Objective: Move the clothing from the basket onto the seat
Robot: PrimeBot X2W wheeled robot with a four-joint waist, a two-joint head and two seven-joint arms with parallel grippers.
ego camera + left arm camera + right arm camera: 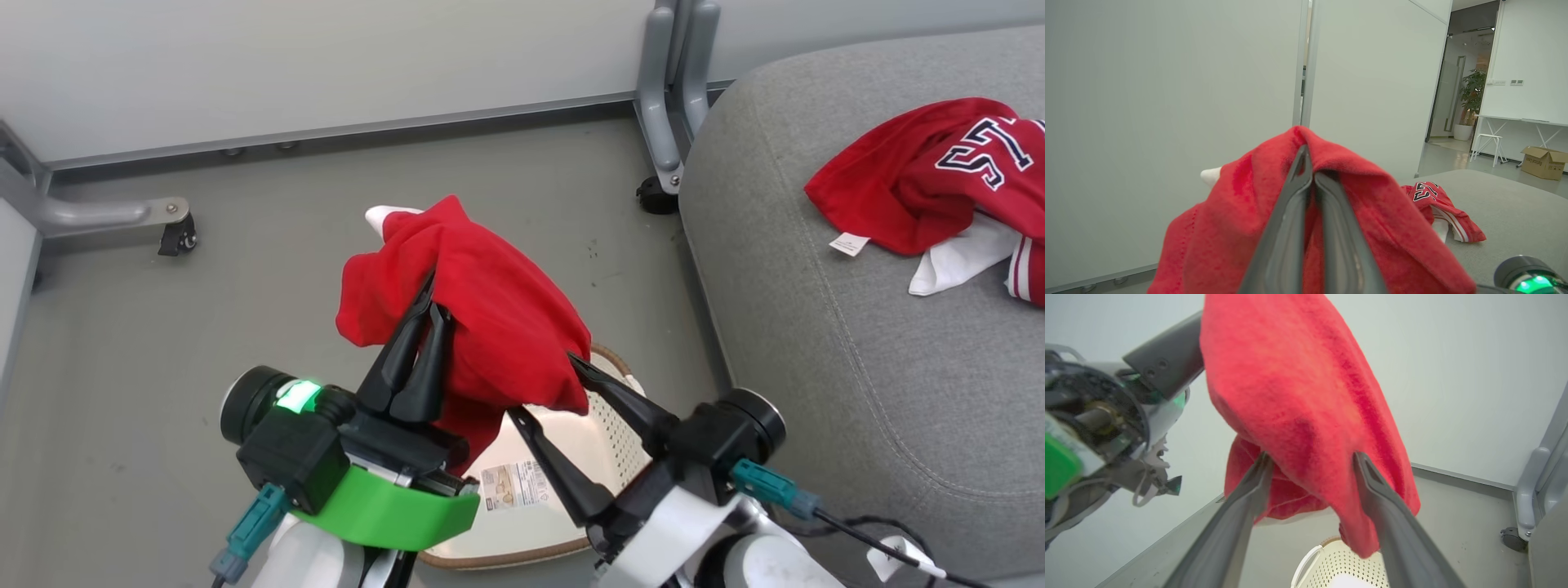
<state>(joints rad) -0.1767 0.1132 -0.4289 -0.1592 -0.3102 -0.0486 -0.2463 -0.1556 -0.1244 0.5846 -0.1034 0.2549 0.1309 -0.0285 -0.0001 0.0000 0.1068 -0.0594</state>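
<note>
A red garment (490,318) hangs above the cream basket (604,445), pinched at its top by my left gripper (431,298), which is shut on it. In the left wrist view the red cloth (1372,228) drapes over both sides of my left gripper (1306,163). My right gripper (539,384) is open, its fingers reaching up under the hanging cloth's lower edge. In the right wrist view the garment (1298,400) hangs in front of my right gripper (1310,457), with the basket (1343,563) below. Another red garment (939,175) with navy-and-white lettering lies on the grey seat (857,343).
A grey partition wall (326,65) runs along the back, with castered metal feet (175,229) on the left and at the seat's corner (657,192). The basket stands on grey floor (163,343) just left of the seat. A sticker (514,486) shows in the basket's base.
</note>
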